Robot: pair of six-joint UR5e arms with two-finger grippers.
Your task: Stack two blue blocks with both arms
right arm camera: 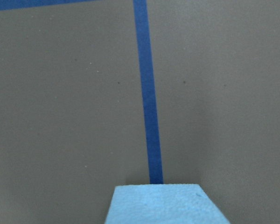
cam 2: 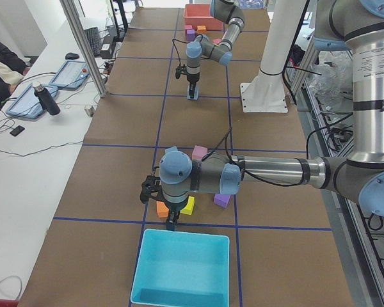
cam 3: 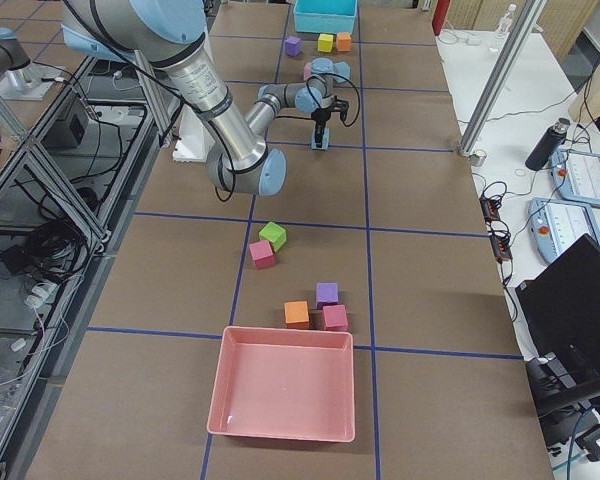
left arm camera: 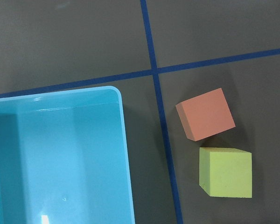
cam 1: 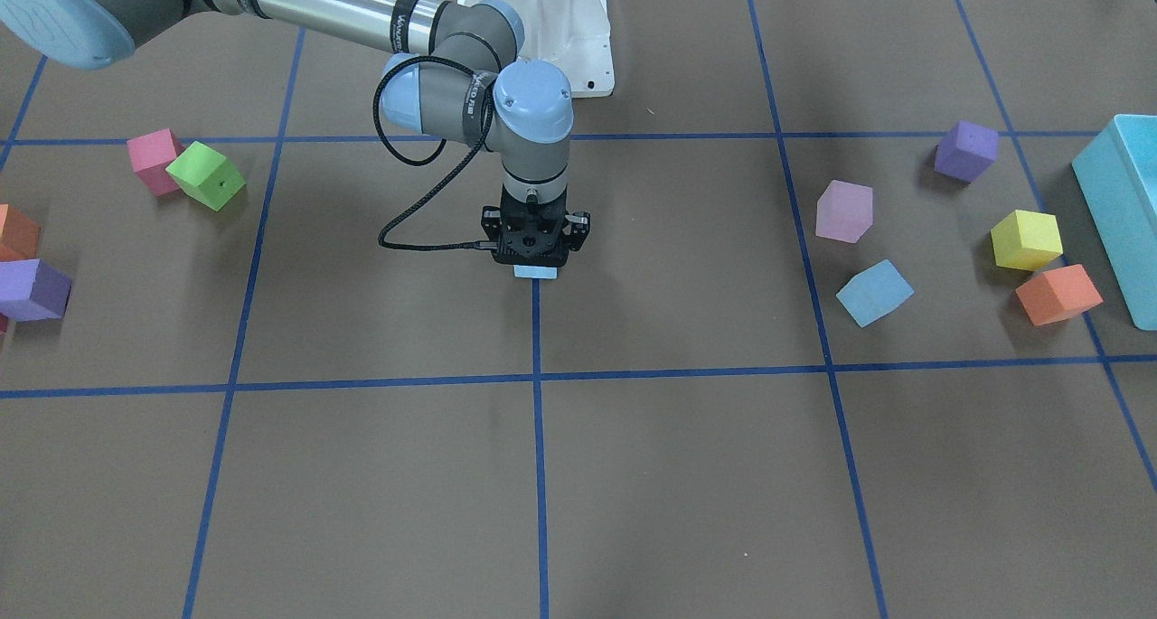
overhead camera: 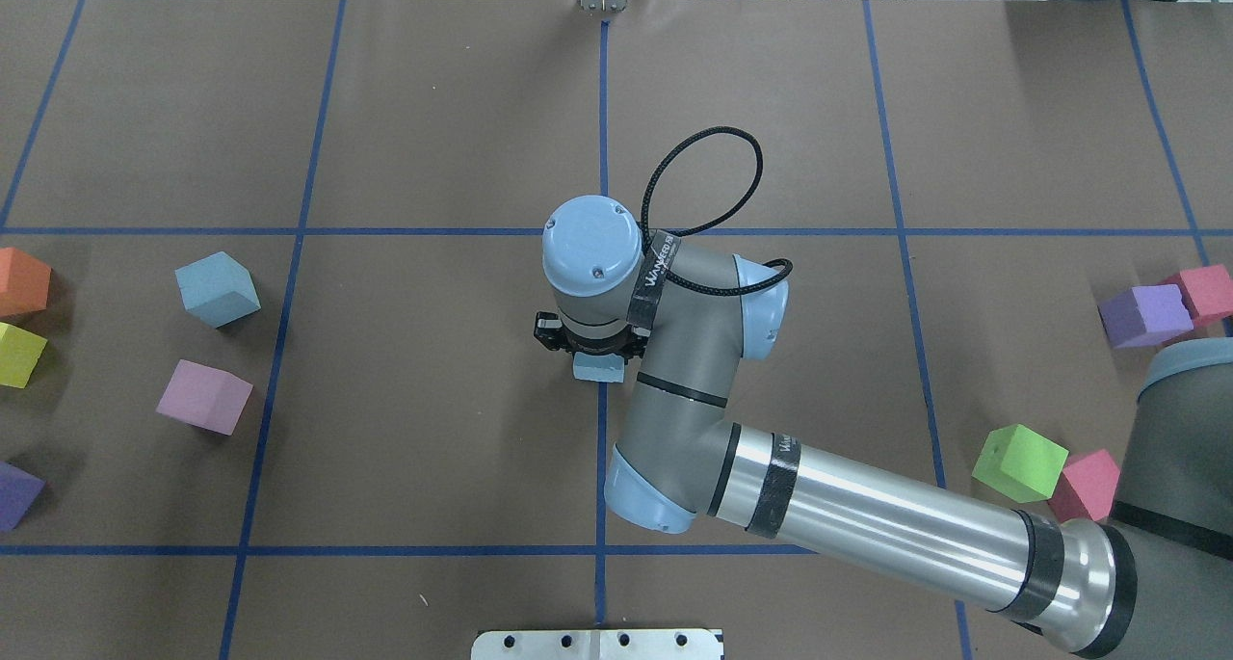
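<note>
Clamped in right pincer [overhead camera: 590, 345]: blue block [overhead camera: 599, 368], low over table [overhead camera: 433, 400], on centre tape line [overhead camera: 603, 159]. Seat flat before opening. Left pincer [cam 2: 172, 222] by turquoise bin [cam 2: 179, 268], grip: empty, open or closed cannot tell. 2nd blue block [overhead camera: 217, 289] well apart, leftward; fetch next.

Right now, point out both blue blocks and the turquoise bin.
loose blue block [cam 1: 874, 292]: exterior front-facing view, on the middle of the cube.
centre blue block [overhead camera: 599, 369]: overhead exterior view, on its exposed strip.
turquoise bin [left arm camera: 126, 154]: left wrist view, on its right-hand rim.
</note>
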